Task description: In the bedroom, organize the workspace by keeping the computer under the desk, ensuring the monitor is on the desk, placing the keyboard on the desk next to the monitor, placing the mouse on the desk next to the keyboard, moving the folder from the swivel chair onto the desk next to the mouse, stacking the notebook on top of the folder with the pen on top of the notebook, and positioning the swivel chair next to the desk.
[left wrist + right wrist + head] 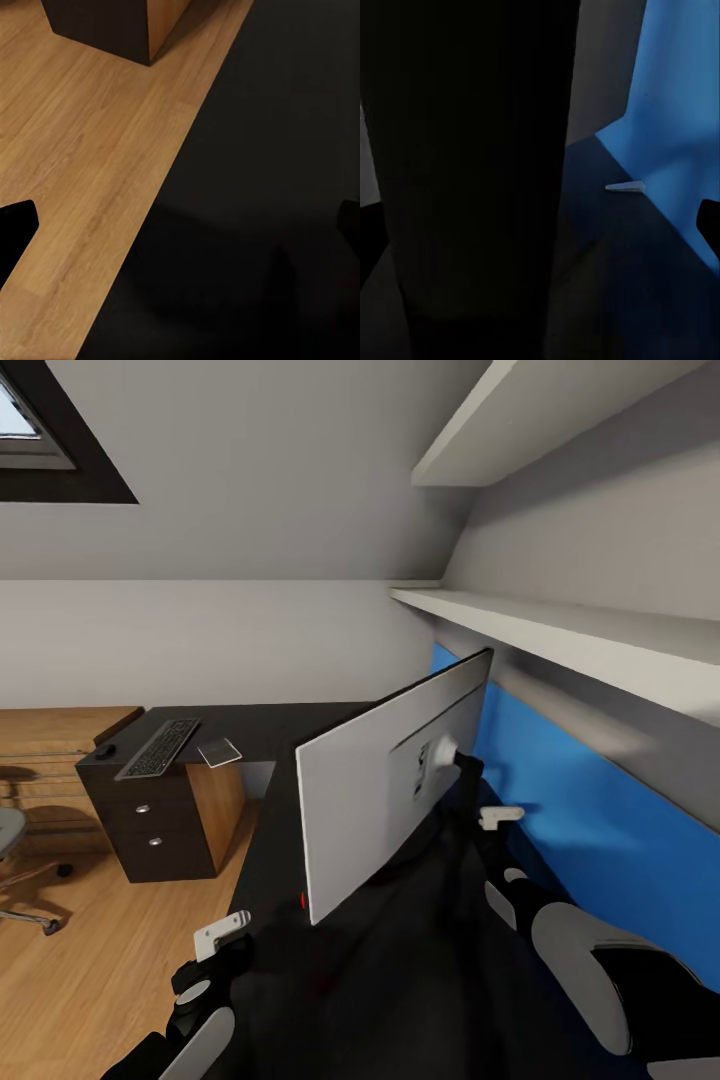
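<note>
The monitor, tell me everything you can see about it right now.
The monitor is a large thin widescreen seen from behind: pale grey back panel, raised centre block, slim dark stand. It stands upright on the glossy black desk, angled, its back toward me. The right gripper is at the stand behind it; whether it grips cannot be told. Its screen side is hidden.

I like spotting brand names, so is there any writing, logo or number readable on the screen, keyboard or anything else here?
None can be read.
Monitor: its pale back is plain; the small marks near the mount are too blurred to tell.
Keyboard: key legends are too small to read.
Notebook: no writing visible.
</note>
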You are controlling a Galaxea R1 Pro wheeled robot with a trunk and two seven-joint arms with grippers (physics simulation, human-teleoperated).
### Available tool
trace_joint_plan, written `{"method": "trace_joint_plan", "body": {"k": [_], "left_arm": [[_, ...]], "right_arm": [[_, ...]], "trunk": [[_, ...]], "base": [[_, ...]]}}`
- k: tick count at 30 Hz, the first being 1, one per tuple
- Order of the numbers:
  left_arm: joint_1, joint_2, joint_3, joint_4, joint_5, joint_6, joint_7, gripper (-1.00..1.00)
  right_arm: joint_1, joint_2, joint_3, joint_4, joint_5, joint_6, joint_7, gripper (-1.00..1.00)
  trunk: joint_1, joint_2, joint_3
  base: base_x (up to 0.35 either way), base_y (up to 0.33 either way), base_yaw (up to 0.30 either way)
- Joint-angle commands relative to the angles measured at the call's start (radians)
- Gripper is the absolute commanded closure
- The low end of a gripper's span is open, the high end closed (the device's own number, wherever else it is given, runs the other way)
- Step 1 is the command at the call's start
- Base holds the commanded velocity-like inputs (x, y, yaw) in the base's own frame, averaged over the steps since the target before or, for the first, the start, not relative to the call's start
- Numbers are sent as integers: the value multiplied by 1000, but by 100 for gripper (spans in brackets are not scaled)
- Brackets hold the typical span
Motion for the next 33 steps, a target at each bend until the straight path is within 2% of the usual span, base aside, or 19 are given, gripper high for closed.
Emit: {"method": "trace_joint_plan", "body": {"k": [1,20,33], "left_arm": [[-1,1,-2,-2,2,6,6,-100],[-1,1,-2,-2,2,6,6,-100],[-1,0,-2,-2,3,6,6,-100]], "right_arm": [[-1,-1,-5,1,-2,-3,-3,-100],[-1,-2,-4,3,-2,-3,-3,-100],[-1,-2,-4,3,-2,-3,-3,-100]], "trunk": [[0,-1,-1],[0,-1,-1],[0,-1,-1]], "base": [[0,0,0],[-2,0,0],[-132,85,0]]}}
